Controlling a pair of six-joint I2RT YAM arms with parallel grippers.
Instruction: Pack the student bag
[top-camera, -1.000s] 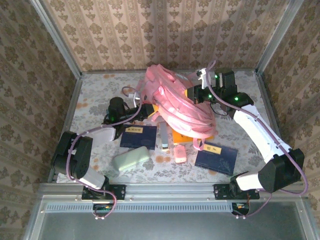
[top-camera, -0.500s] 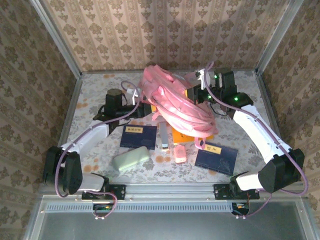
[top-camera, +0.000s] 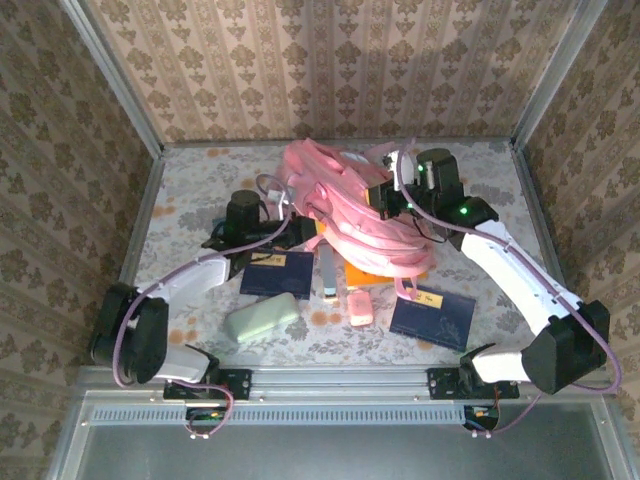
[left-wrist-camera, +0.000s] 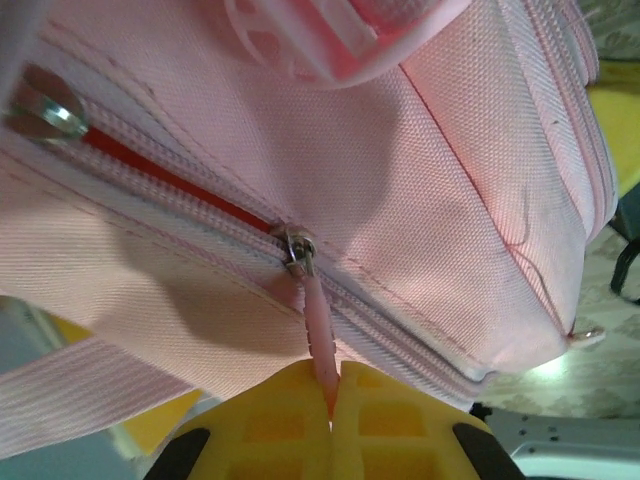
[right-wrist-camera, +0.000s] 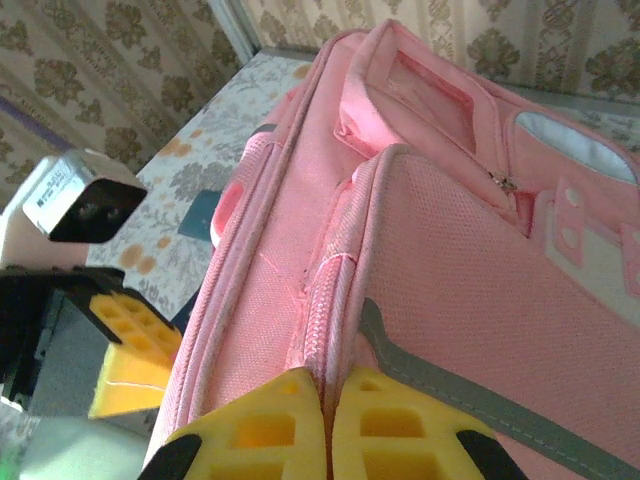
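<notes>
The large pink fabric backpack (top-camera: 350, 205) lay slumped on its side in the upper middle of the top view, on the flower-patterned surface (top-camera: 190, 190), with a flat orange folder (top-camera: 365, 272) partly under its lower edge. It was held from both sides, which looked like a set-up for working the zip: one arm to steady the cloth, the other to draw the slider, so that the main pocket could take the loose things.

In the left wrist view the left jaws were clamped together on the pink zip pull tab (left-wrist-camera: 318, 335), which ran up from the bottom centre of the frame to the metal slider (left-wrist-camera: 298, 250). To the upper left of the slider the zip stood parted, showing a strip of red lining (left-wrist-camera: 170, 178). In the right wrist view the right jaws were closed on a raised ridge of the bag's zip seam (right-wrist-camera: 322, 320) at the bottom centre; how much fabric they gripped could not quite be made out there.

The left arm (top-camera: 200, 272) reached from the lower left, stretched low across the surface, its wrist at the bag's left side. The right arm (top-camera: 510, 265) arched up from the lower right and bent back over the bag's upper right.

Two dark blue booklets (top-camera: 277, 273) (top-camera: 432, 317), a pale green case (top-camera: 260, 318) and a small pink block (top-camera: 359, 307) waited below the bag, unpacked.
</notes>
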